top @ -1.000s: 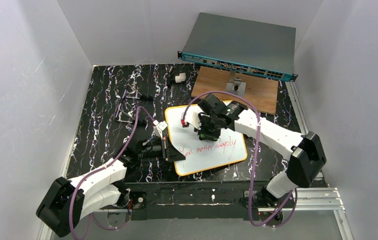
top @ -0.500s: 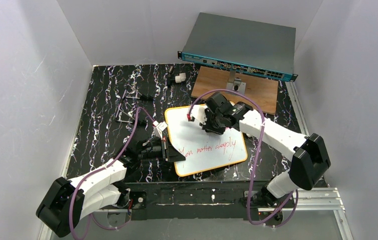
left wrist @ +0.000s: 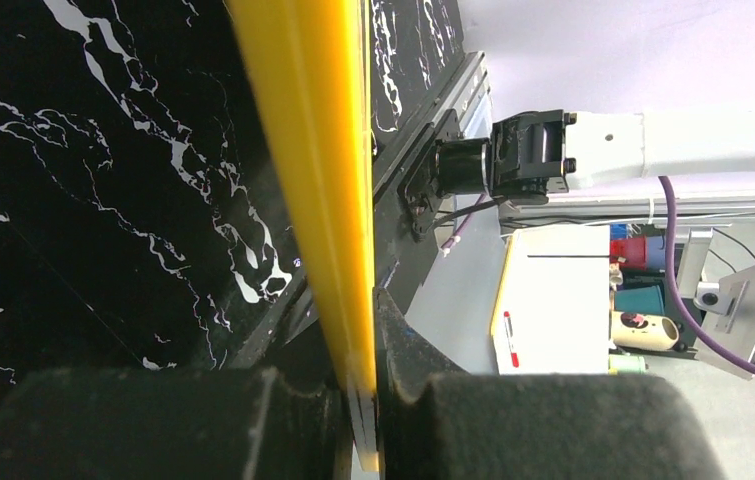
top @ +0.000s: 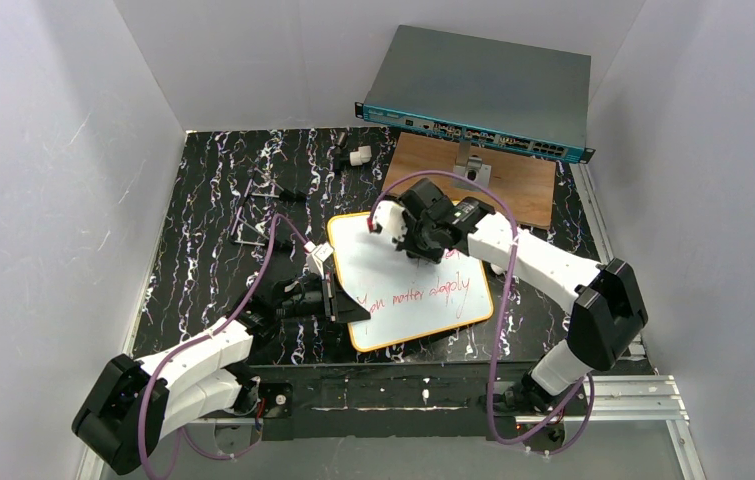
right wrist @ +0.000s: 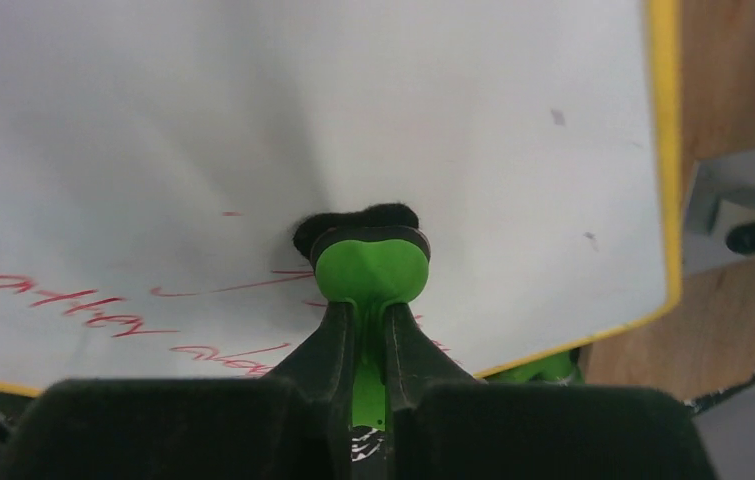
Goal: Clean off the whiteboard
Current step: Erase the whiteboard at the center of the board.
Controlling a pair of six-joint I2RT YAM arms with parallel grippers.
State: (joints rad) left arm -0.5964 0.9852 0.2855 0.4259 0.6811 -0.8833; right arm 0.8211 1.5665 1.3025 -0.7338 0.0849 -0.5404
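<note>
The whiteboard (top: 383, 270), white with a yellow rim, is held up above the middle of the black marbled table with a line of red writing (top: 423, 290) across its near half. My left gripper (top: 341, 302) is shut on the board's left edge; the left wrist view shows the yellow rim (left wrist: 313, 180) pinched between the pads of that gripper (left wrist: 365, 400). My right gripper (top: 421, 246) is shut on a green eraser (right wrist: 370, 268), whose black felt pad presses on the whiteboard (right wrist: 253, 120) just above the red writing (right wrist: 63, 305).
A grey network switch (top: 478, 95) stands at the back on a brown wooden board (top: 518, 190), beside the whiteboard's far right corner. A small white part (top: 360, 156) and metal clips (top: 253, 225) lie at the back left. White walls close in both sides.
The right gripper with the eraser has slid away from the red writing toward the board's far edge. The left arm and the board have stayed put.
</note>
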